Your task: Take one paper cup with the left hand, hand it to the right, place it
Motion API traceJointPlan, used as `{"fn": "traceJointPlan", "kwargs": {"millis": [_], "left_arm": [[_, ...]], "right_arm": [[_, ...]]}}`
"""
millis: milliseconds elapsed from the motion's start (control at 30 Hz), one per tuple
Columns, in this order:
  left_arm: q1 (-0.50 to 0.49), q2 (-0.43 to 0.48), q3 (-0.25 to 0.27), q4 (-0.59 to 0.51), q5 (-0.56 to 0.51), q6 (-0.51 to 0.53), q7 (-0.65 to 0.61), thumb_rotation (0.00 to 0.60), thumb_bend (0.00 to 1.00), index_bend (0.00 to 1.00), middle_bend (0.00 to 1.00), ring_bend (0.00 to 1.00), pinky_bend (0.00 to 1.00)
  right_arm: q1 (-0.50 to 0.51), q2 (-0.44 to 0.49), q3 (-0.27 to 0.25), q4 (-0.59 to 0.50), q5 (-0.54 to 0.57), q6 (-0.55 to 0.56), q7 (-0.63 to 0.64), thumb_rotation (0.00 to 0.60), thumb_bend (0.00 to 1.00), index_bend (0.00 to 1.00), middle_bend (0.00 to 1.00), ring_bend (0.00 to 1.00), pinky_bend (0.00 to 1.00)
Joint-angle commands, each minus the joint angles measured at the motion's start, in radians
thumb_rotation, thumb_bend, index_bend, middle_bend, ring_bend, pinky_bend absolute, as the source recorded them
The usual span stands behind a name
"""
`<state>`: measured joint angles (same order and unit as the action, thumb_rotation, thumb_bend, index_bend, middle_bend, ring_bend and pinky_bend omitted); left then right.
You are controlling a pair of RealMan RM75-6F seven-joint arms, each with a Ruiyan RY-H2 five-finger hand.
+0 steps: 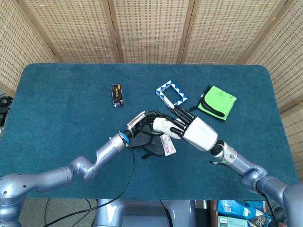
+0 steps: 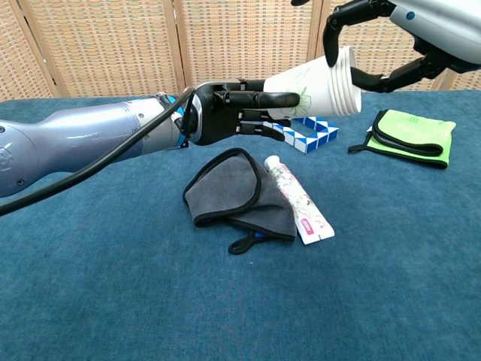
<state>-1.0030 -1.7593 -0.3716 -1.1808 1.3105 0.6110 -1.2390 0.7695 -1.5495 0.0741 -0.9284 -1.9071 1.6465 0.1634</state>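
A white paper cup [image 2: 308,86] with a green print lies sideways in the air, several nested rims showing at its mouth. My left hand [image 2: 225,113] grips its narrow end from the left, fingers wrapped around the body. My right hand [image 2: 421,22] comes in from the upper right, one finger arched over the rim and the thumb by the mouth. Whether they press on the cup is unclear. In the head view the cup [image 1: 161,124] sits between the left hand [image 1: 142,120] and the right hand [image 1: 199,132], mostly covered by fingers.
Below the hands lie a grey cloth [image 2: 237,192] and a toothpaste tube [image 2: 301,203]. Behind them is a blue-and-white folding puzzle [image 1: 171,93], with a green cloth [image 1: 217,102] to the right. A small black box [image 1: 117,94] sits at the back left.
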Motion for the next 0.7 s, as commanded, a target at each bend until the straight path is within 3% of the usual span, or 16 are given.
{"fn": "traceJointPlan", "kwargs": {"millis": [33,433,700], "left_arm": [[0.002,0.000,0.000,0.002,-0.002,0.000,0.000,0.600,0.19,0.54,0.48,0.44,0.42],[0.028,0.030,0.003,0.032,-0.002,0.003,-0.030,0.600,0.19,0.54,0.48,0.44,0.42],[0.074,0.117,0.029,0.067,0.036,0.027,-0.051,0.600,0.19,0.54,0.48,0.44,0.42]], "right_arm": [[-0.003,0.002,-0.002,0.004,0.000,0.010,0.003,0.600,0.64,0.64,0.27,0.01,0.21],[-0.052,0.046,-0.027,0.046,0.004,0.071,0.014,0.600,0.64,0.64,0.27,0.01,0.22],[-0.101,0.105,-0.060,0.083,-0.004,0.114,0.013,0.600,0.64,0.64,0.27,0.01,0.22]]}}
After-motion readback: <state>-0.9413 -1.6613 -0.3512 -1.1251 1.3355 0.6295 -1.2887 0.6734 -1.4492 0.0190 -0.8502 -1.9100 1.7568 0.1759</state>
